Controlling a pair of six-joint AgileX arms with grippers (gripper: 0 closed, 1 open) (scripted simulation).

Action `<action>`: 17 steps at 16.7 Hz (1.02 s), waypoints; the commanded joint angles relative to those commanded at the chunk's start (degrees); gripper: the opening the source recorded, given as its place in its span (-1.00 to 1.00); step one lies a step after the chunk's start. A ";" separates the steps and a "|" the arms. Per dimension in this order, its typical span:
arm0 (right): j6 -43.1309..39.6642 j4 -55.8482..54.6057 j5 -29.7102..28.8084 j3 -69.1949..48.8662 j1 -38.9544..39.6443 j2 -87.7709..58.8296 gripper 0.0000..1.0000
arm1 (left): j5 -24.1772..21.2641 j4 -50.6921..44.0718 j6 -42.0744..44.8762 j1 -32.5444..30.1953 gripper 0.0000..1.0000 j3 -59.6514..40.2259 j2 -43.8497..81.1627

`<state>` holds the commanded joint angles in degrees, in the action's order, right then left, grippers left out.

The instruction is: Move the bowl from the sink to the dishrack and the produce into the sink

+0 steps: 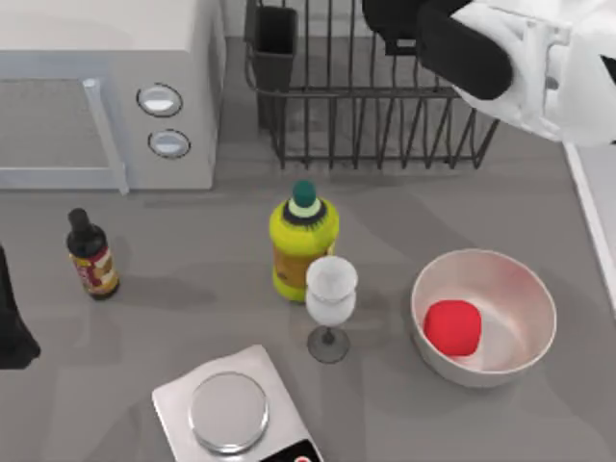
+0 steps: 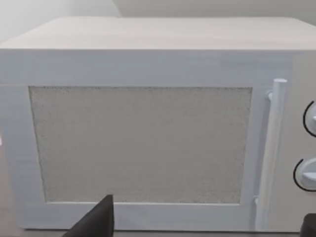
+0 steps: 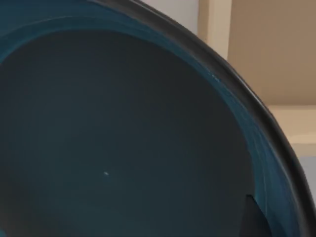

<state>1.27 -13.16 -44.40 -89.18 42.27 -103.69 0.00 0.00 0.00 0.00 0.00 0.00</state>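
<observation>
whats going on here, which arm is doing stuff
The right arm is at work at the top view's upper right, over the dishrack. Its wrist camera looks straight into the teal bowl at very close range, so the bowl seems to be carried there. The red produce lies in the white bowl on the counter. The left arm sits parked at the left edge, facing the microwave.

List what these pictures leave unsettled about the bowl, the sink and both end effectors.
- Bowl: right wrist view sits too close to tell whether it is gripped.
- Sink: cut off by the top view's right edge.
- Right end effector: hidden by the right arm over the dishrack.
- Left end effector: cropped at the left wrist view's edge.
</observation>
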 joint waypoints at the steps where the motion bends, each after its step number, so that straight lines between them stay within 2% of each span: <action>1: -0.03 -4.31 0.82 1.64 -0.77 -1.98 -1.00 | 0.00 0.00 0.00 0.00 1.00 0.00 0.00; 4: -0.13 -17.00 3.38 6.84 -3.18 -7.86 -1.00 | 0.00 0.00 0.00 0.00 1.00 0.00 0.00; 7: -0.21 -24.73 5.50 11.18 -5.28 -12.09 -1.00 | 0.00 0.00 0.00 0.00 1.00 0.00 0.00; 13: -0.25 -26.99 6.29 12.80 -6.06 -13.46 -1.00 | 0.00 0.00 0.00 0.00 1.00 0.00 0.00; 17: -0.25 -26.99 6.29 12.80 -6.06 -13.46 -0.40 | 0.00 0.00 0.00 0.00 1.00 0.00 0.00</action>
<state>1.02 -40.15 -38.11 -76.38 36.21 -117.14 0.00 0.00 0.00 0.00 0.00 0.00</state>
